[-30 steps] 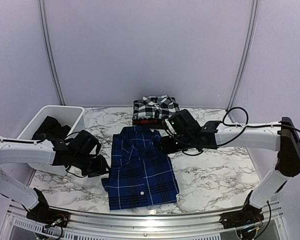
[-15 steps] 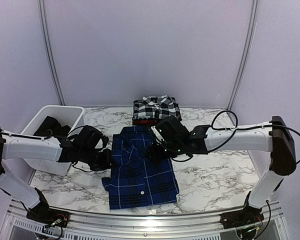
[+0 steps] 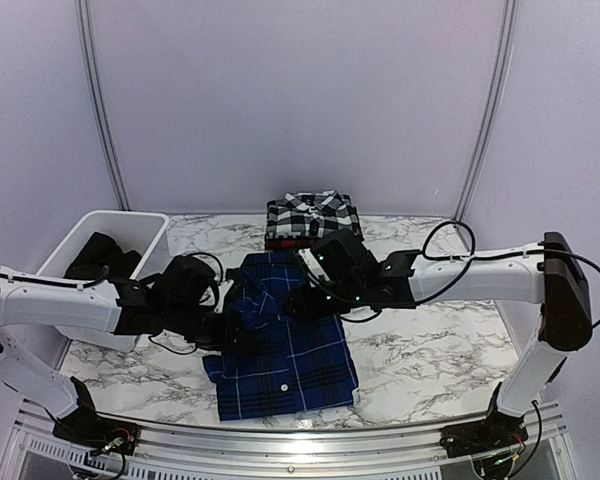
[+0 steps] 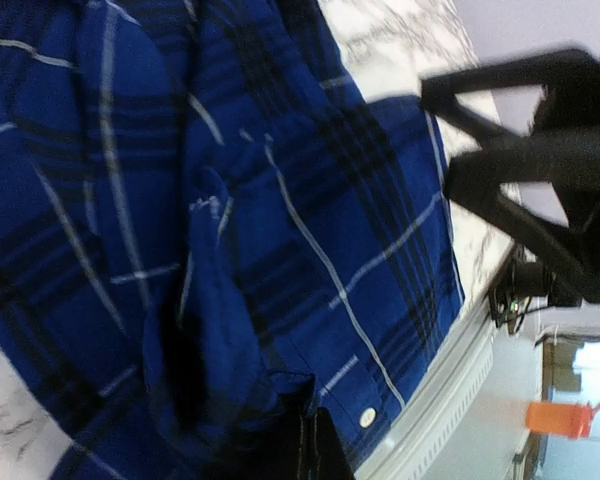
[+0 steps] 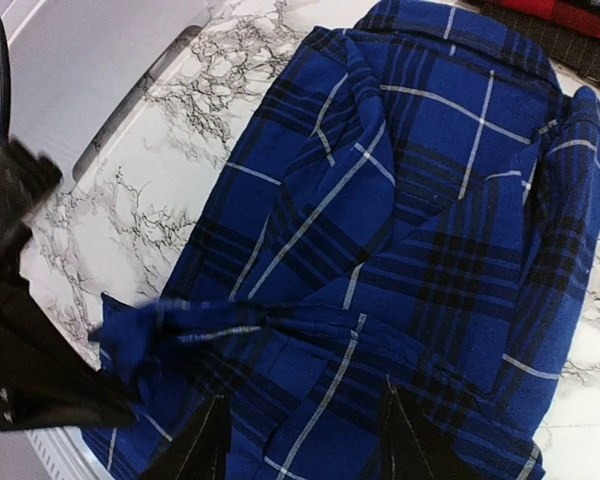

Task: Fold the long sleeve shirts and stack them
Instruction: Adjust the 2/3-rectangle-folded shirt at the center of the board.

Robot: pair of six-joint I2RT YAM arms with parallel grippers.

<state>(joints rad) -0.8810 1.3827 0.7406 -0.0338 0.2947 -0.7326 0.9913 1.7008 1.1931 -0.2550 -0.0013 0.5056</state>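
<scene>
The royal blue plaid shirt (image 3: 285,345) lies partly folded at the table's middle, collar to the back. My left gripper (image 3: 225,325) is shut on a fold of its left edge and holds it lifted over the shirt body; the pinched cloth shows in the right wrist view (image 5: 140,330). In the left wrist view the blue shirt (image 4: 280,200) fills the left and middle of the frame and my left gripper (image 4: 315,425) is buried in cloth. My right gripper (image 3: 305,300) hovers open just over the shirt's upper part (image 5: 410,200), its fingers (image 5: 205,440) spread and empty. The black-and-white shirt (image 3: 312,213) lies folded on the red-and-black shirt (image 3: 285,243) at the back.
A white tub (image 3: 80,240) with dark cloth (image 3: 100,257) in it stands at the left. The metal rail (image 3: 280,435) runs along the near table edge. Bare marble (image 3: 430,340) lies right of the blue shirt.
My left gripper has moved right, over the shirt's left edge, carrying a fold of blue cloth inward. My right gripper has shifted left over the shirt's upper part.
</scene>
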